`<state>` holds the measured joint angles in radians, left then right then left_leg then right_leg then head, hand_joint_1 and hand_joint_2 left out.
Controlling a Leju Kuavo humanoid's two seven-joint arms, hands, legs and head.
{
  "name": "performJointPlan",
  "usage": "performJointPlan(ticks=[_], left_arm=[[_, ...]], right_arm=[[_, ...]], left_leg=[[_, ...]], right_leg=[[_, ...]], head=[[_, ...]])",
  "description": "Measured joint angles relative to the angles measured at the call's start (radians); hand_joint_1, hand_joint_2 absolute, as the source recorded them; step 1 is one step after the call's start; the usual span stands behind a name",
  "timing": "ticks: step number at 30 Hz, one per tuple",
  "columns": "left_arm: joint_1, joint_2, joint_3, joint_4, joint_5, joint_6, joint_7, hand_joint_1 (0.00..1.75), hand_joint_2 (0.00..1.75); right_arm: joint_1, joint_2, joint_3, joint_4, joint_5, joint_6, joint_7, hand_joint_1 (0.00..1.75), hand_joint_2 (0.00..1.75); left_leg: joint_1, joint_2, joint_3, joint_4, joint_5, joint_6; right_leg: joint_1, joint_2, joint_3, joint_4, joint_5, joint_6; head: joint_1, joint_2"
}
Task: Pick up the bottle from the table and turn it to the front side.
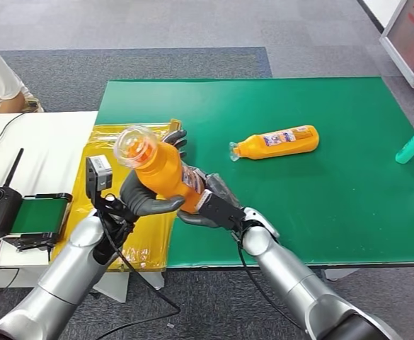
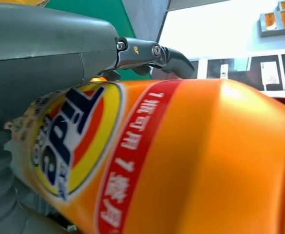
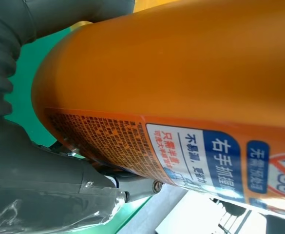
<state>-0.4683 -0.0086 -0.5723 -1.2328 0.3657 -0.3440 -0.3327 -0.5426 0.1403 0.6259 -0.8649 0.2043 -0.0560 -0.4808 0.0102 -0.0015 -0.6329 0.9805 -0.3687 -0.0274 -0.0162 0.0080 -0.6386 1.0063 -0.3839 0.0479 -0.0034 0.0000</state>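
Left hand (image 1: 150, 200) grips orange bottle (image 1: 164, 170) mid-body; right hand (image 1: 211, 205) grips base end. Bottle held tilted above table (image 1: 322, 219) edge, cap toward camera. Likely rigid plastic, smooth, slippery; hold body, not label. Second bottle (image 1: 277, 142) lies well apart.

Both silver arms enter from below and converge at centre. The left hand (image 1: 148, 198) is raised, its thick grey thumb curled under the orange plastic bottle with a clear cap (image 1: 159, 166) and dark fingers (image 1: 177, 139) wrapped behind it. The right hand (image 1: 209, 205) grips the bottle's lower end, forearm angled inward. In the wrist views, both hands lie against the bottle's body.
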Motion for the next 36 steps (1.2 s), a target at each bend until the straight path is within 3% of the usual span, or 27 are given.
performJointPlan(ticks=[10,14,31,34,35,36], left_arm=[[0.000,-0.007,0.000,0.000,-0.013,0.015,0.000,0.00,1.75],[0.001,-0.008,0.000,0.000,-0.013,0.020,0.000,1.75,1.75],[0.001,-0.009,0.006,0.000,-0.006,0.034,0.004,1.75,1.75],[0.005,-0.010,0.005,-0.002,-0.064,0.099,-0.029,1.75,1.75],[0.011,-0.011,0.002,-0.008,-0.126,0.156,-0.058,1.75,1.75],[0.020,-0.013,-0.001,-0.017,-0.210,0.237,-0.092,1.75,1.75]], right_arm=[[-0.003,0.007,0.009,0.020,0.013,-0.008,0.006,1.75,1.75],[-0.007,0.007,0.011,0.027,0.016,-0.008,0.007,1.75,1.75],[-0.007,0.007,0.004,0.037,-0.015,-0.014,0.001,1.75,1.75],[-0.006,0.007,-0.004,0.037,-0.024,-0.014,0.000,1.75,1.75],[-0.007,0.007,-0.007,0.036,-0.029,-0.015,0.000,1.46,1.75],[-0.008,0.007,-0.010,0.036,-0.034,-0.016,0.000,1.03,1.75]], left_leg=[[0.000,0.000,0.000,0.000,0.000,0.000],[0.000,0.000,0.000,0.000,0.000,0.000],[0.000,0.000,0.000,0.000,0.000,0.000],[0.000,0.000,0.000,0.000,0.000,0.000],[0.000,0.000,0.000,0.000,0.000,0.000],[0.000,0.000,0.000,0.000,0.000,0.000]], right_leg=[[0.000,0.000,0.000,0.000,0.000,0.000],[0.000,0.000,0.000,0.000,0.000,0.000],[0.000,0.000,0.000,0.000,0.000,0.000],[0.000,0.000,0.000,0.000,0.000,0.000],[0.000,0.000,0.000,0.000,0.000,0.000],[0.000,0.000,0.000,0.000,0.000,0.000]], head=[[0.000,0.000],[0.000,0.000],[0.000,0.000],[0.000,0.000],[0.000,0.000],[0.000,0.000]])
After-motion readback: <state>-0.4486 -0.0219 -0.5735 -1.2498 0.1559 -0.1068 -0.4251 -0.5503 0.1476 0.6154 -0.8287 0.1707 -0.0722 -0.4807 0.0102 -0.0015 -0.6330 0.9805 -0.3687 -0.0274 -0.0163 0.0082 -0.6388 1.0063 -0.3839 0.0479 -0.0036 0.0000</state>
